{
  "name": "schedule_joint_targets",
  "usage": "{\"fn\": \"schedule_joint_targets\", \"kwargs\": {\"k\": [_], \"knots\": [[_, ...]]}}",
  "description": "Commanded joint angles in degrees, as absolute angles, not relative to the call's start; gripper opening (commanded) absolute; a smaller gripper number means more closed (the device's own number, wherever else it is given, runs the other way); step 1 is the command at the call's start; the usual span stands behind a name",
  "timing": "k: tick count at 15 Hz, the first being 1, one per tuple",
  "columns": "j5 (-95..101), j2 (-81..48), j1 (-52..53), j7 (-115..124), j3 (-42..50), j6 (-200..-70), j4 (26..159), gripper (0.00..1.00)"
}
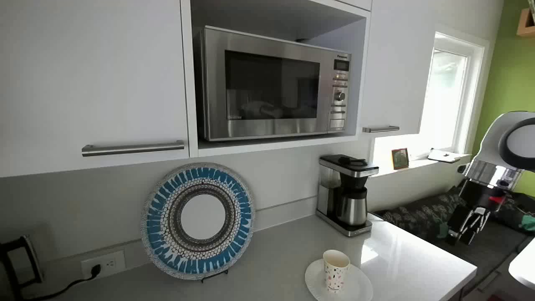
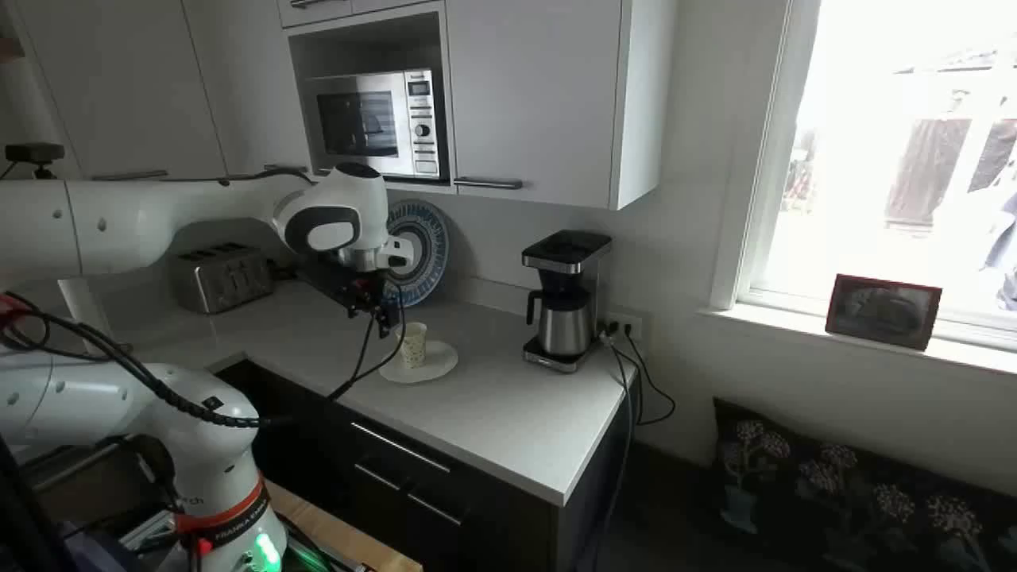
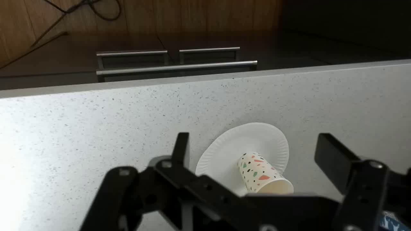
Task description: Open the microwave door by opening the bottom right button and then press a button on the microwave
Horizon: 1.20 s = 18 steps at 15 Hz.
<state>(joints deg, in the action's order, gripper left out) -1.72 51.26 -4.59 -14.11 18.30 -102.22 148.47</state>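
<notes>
The silver microwave (image 1: 213,83) sits in an open cabinet niche above the counter, its door shut. Its control panel, with a display and a round knob (image 1: 339,96), runs down the right side. The bottom right button (image 1: 337,124) is a wide square at the panel's foot. An exterior view also shows the microwave (image 2: 404,127) and this button (image 2: 427,168). My gripper (image 1: 460,239) hangs pointing down, lower than the microwave and well apart from it. It also shows in an exterior view (image 2: 387,324). In the wrist view my gripper (image 3: 253,150) is open with nothing between its fingers; the microwave is out of view there.
A speckled paper cup (image 3: 260,171) stands on a white plate (image 3: 221,154) on the counter below the gripper. A coffee maker (image 1: 353,205), a round blue-patterned plate (image 1: 156,217) and a toaster (image 2: 226,278) stand along the counter. Cabinet handles (image 1: 133,148) stick out beside the niche.
</notes>
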Motion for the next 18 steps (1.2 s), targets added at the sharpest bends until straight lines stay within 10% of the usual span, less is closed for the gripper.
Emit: {"fn": "schedule_joint_targets", "kwargs": {"k": [1, 18], "knots": [[-2.4, 50.9, -5.6, -14.8, 17.6, -102.1, 148.3, 1.00], [4.0, 49.5, -0.7, -15.8, 4.9, -111.7, 140.7, 1.00]]}}
